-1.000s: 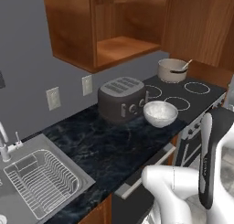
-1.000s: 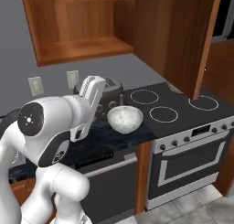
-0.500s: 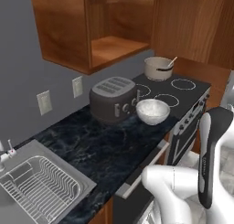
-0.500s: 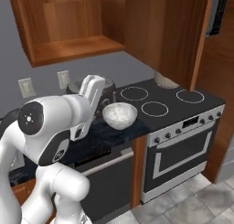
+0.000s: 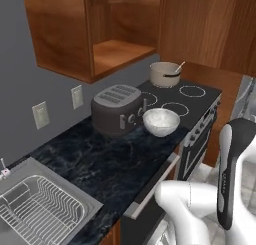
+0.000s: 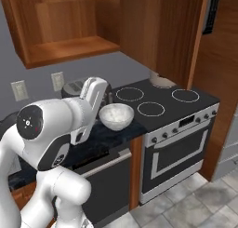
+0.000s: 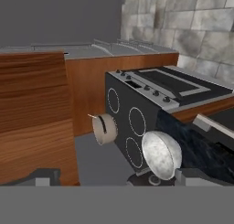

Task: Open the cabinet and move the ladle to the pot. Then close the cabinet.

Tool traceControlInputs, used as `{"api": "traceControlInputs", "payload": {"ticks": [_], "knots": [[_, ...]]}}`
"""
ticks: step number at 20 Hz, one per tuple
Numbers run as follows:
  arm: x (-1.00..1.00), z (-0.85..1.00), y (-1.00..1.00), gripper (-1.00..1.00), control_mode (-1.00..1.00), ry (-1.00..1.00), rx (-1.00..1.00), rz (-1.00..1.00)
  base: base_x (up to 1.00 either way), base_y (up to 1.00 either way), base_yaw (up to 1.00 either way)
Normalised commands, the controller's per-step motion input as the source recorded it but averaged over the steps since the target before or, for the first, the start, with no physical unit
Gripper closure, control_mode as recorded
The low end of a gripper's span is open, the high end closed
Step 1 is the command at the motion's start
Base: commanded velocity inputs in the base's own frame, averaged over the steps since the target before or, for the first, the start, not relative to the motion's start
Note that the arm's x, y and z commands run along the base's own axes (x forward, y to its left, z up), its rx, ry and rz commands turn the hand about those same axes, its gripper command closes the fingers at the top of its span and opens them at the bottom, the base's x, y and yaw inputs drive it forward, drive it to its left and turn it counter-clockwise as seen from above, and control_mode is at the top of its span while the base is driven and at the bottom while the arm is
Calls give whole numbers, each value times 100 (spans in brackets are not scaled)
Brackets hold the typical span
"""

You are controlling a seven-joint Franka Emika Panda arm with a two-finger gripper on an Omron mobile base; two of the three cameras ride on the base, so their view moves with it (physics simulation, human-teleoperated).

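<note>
Cabinet hangs on the grey wall above the counter, its reddish-brown box standing open with a bare shelf inside. Its door is swung out to the right and hangs over the back of the stove, hiding part of the pot in the right base view. Below lies the dark marbled counter, with a steel sink and its wire rack at the left end. To the right of the counter stands the black stove, with four ringed burners on top and an oven front beneath. A dark toaster sits on the counter just beside the stove's left edge. A white speckled bowl rests in front of the toaster, at the edge of the stove top. The pot, beige with a dark band, sits on the rear right burner, well apart from the bowl. The ladle leans in the pot, its thin pale handle sticking up over the rim to the right. The gripper is raised away from all of this, its dark fingertips spread wide apart with nothing between them. The hand view is rolled, so the stove top faces sideways with the pot and bowl against it.
</note>
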Motion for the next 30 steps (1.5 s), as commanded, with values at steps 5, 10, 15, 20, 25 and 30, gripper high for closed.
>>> {"api": "traceControlInputs", "payload": {"ticks": [5,10,15,20,25,30], "knots": [[0,0,0,-100,100,0,0,0,38,-14,15],[0,0,0,-100,100,0,0,0,-19,-56,23],[0,0,0,-100,100,0,0,0,-1,-30,8],[0,0,0,-100,100,0,0,0,24,-8,4],[0,0,0,-100,100,0,0,0,44,-38,0],[0,0,0,-100,100,0,0,0,38,-78,0]]}}
